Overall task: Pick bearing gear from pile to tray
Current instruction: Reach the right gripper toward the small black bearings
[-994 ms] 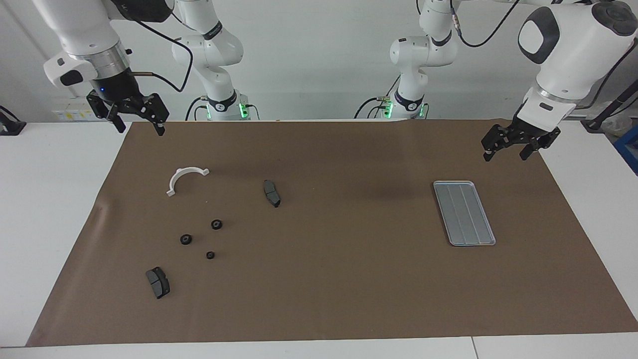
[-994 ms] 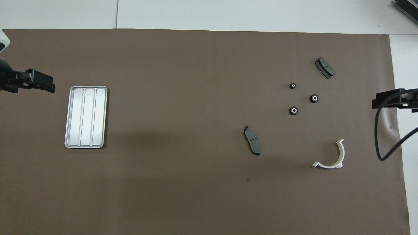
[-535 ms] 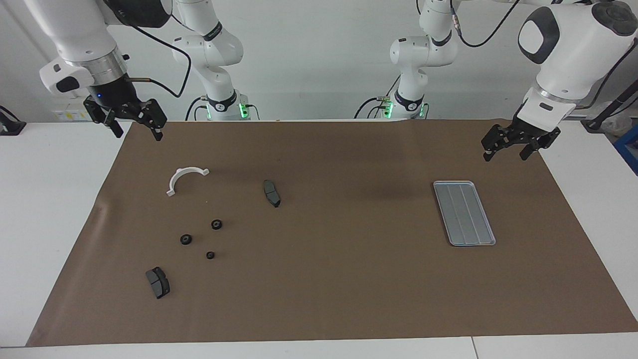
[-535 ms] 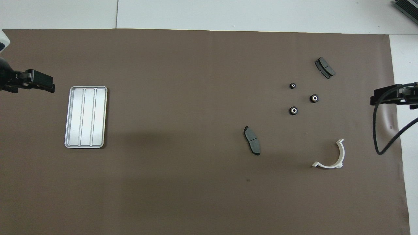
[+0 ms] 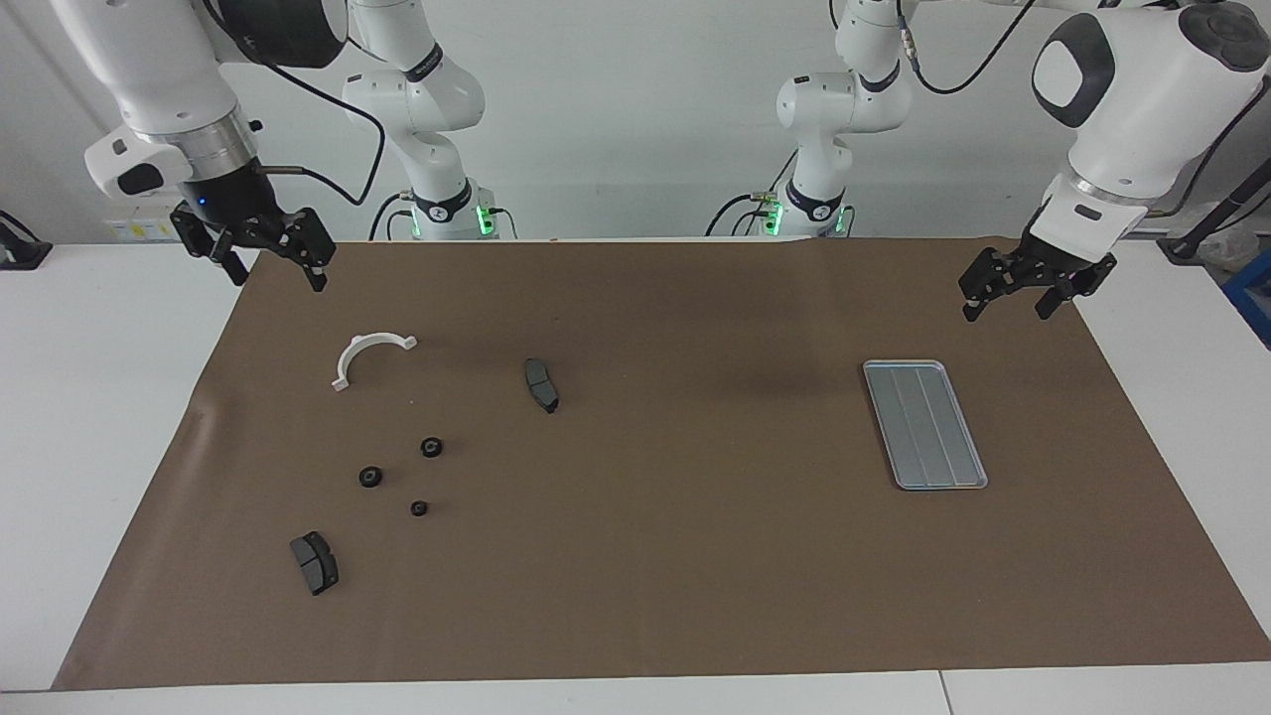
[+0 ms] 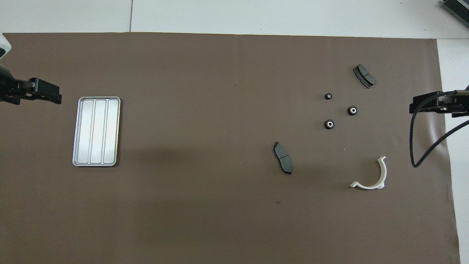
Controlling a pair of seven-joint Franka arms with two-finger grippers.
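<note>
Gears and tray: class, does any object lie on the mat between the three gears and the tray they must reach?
Nearly nothing. One dark pad lies partway, nearer the robots than the straight line from the gears to the tray. Otherwise only bare mat lies between.

Facing view: high camera across desk (image 5: 99, 417), looking at robots, whole mat (image 5: 695, 556) in frame. Overhead view: above robots' end, looking steeply down, closer. Both share mat, tray (image 5: 925, 425), parts; half turn apart.
</note>
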